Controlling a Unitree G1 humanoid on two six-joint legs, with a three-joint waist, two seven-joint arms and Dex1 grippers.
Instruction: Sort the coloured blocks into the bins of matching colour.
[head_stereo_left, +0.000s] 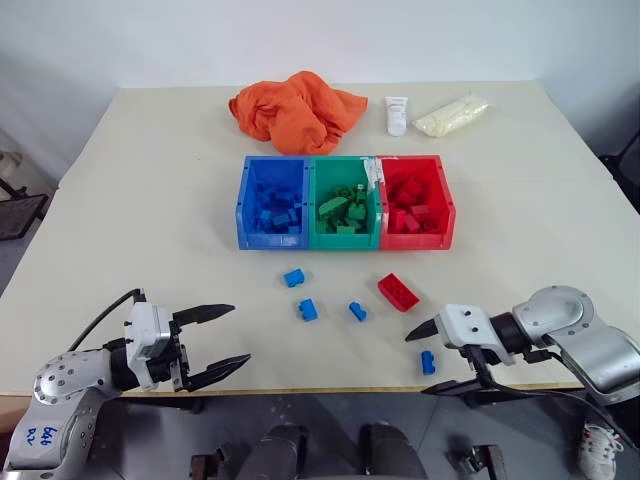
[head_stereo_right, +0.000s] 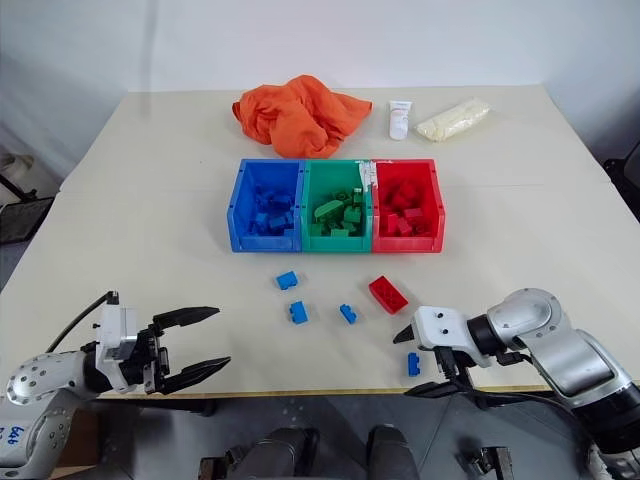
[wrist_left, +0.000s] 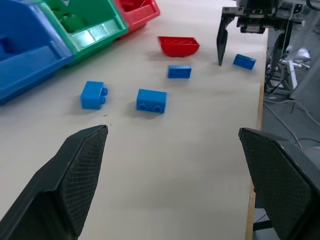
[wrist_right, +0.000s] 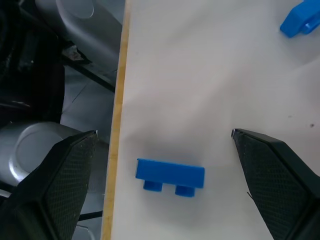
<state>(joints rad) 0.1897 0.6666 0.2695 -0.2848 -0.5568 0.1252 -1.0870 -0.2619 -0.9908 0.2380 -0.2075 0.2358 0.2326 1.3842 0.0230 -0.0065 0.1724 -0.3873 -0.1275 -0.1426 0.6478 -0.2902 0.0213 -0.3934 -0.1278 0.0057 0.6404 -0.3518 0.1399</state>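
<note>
Right gripper (head_stereo_left: 432, 357) is spread wide and empty, tilted down at the table's (head_stereo_left: 150, 200) near edge, with one small blue block (wrist_right: 170, 177) lying on the table between its fingers, touching neither. Just past it sit the red block (head_stereo_left: 398, 292) and three more blue blocks (head_stereo_left: 357, 311) (head_stereo_left: 307, 310) (head_stereo_left: 293, 277), all loose on the tabletop. Further out is the bin row: blue bin (head_stereo_left: 273, 203), green bin (head_stereo_left: 344, 202), red bin (head_stereo_left: 416, 203), each already holding bricks. Left gripper (head_stereo_left: 223, 341) is also spread wide and empty, roughly level, well off to the side of the blocks.
</note>
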